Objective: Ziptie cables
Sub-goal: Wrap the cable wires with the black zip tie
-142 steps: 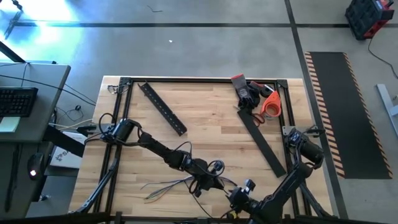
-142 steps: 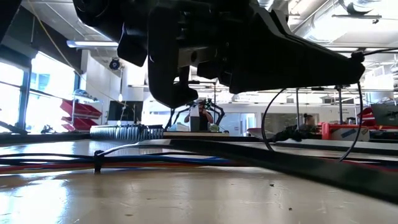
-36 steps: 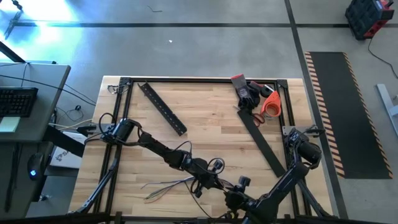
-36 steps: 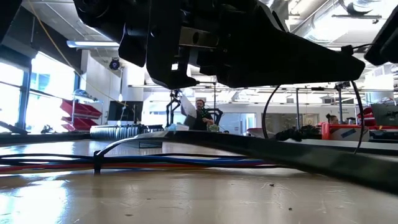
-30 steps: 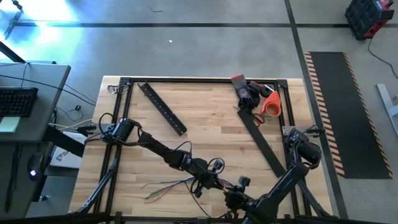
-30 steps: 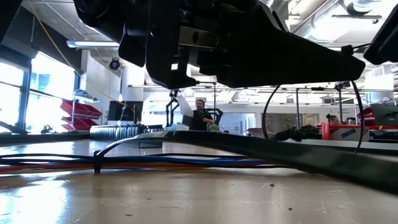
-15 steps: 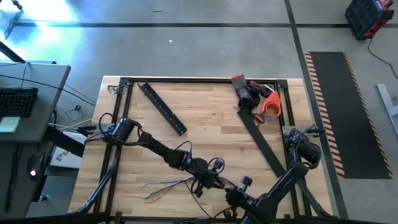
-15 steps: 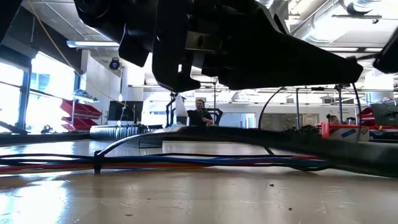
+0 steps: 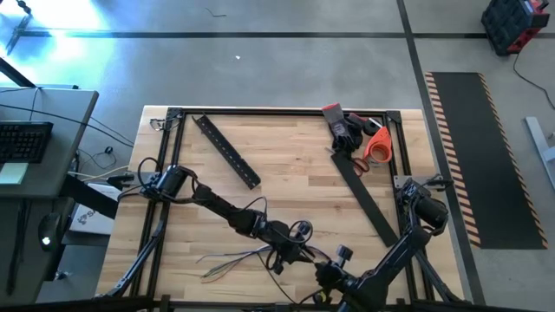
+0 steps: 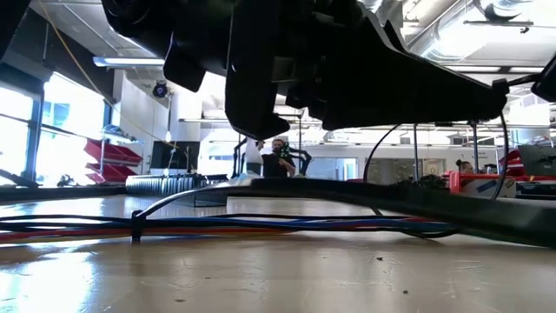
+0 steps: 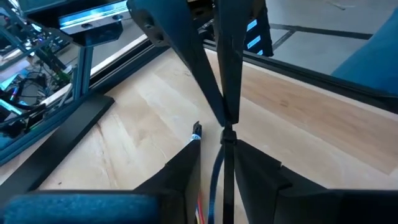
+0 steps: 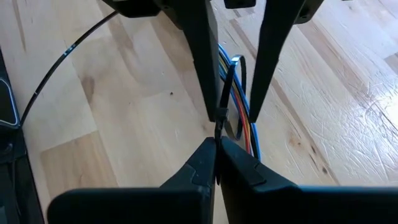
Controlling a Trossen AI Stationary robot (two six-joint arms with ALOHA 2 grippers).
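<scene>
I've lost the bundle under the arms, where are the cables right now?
In the high view the cables lie at the table's near edge, left of centre, running under the left gripper, with the right gripper beside it.

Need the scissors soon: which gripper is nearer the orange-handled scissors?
Right, narrowly. The scissors lie at the far right corner; the right gripper and left gripper both work at the near edge.

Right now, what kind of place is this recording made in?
Probably an industrial workshop or robotics lab: a wooden table on a bare concrete floor with hazard-striped matting, red parts bins on the wall, and people at other rigs in the open hall behind.
</scene>
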